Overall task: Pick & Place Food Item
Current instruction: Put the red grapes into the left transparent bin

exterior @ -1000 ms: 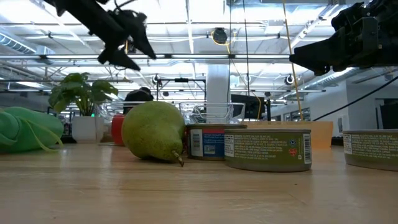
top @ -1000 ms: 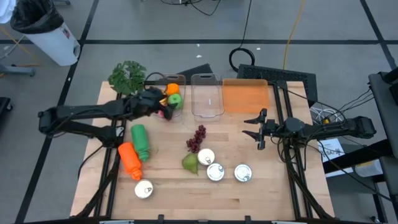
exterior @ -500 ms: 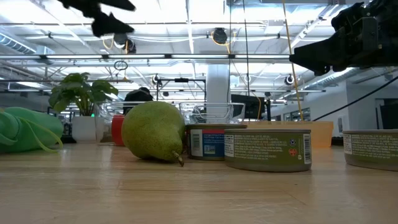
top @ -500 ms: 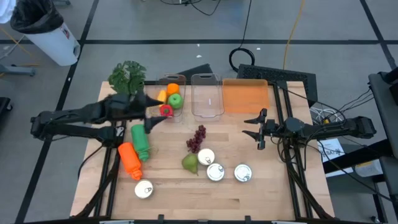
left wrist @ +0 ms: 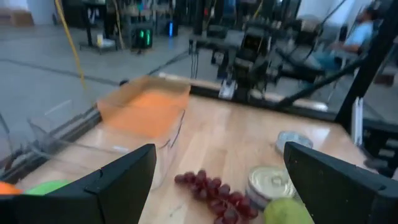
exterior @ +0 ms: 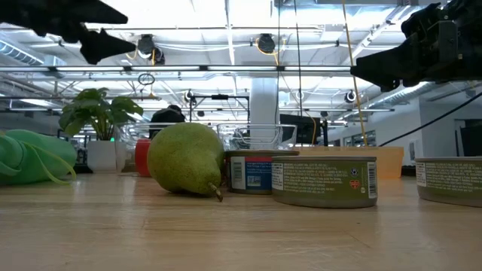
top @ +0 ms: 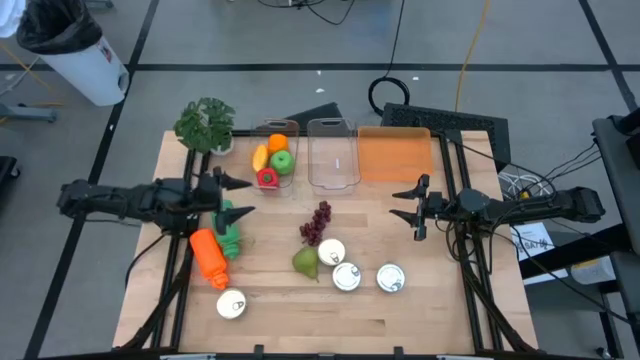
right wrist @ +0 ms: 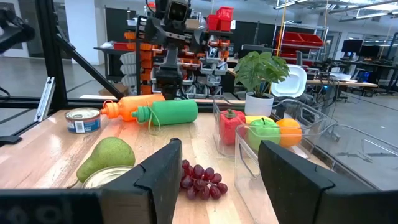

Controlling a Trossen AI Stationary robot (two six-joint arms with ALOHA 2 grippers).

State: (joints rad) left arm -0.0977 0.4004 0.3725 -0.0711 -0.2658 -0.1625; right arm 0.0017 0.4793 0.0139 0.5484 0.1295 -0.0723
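My left gripper (top: pixel 248 196) hovers open and holding nothing, pointing level over the green bottle (top: pixel 229 228), a short way to the near left of the clear bin (top: pixel 277 128). That bin holds a red pepper (top: pixel 267 178), a green apple (top: pixel 283 161), an orange (top: pixel 277 142) and a yellow piece. Grapes (top: pixel 317 222) and a pear (top: pixel 305 262) lie on the table; the pear (exterior: pixel 186 159) shows left of centre in the low view. My right gripper (top: pixel 398 203) waits open at the table's right, pointing left, holding nothing. Its wrist view shows the pepper (right wrist: pixel 230 124) and grapes (right wrist: pixel 200 175).
An empty clear bin (top: pixel 333 153) and an orange bin (top: pixel 394 152) stand at the far edge, a potted plant (top: pixel 205 123) at the far left. An orange bottle (top: pixel 209 258) lies beside the green one. Several cans (top: pixel 347 277) stand near the pear, one more (top: pixel 231 304) at the near left.
My left gripper has drawn back from the clear bin toward the table's left edge and slightly nearer, rising a little and turning level, its fingers open throughout. The red pepper, hidden under the gripper a second ago, now shows in the bin.
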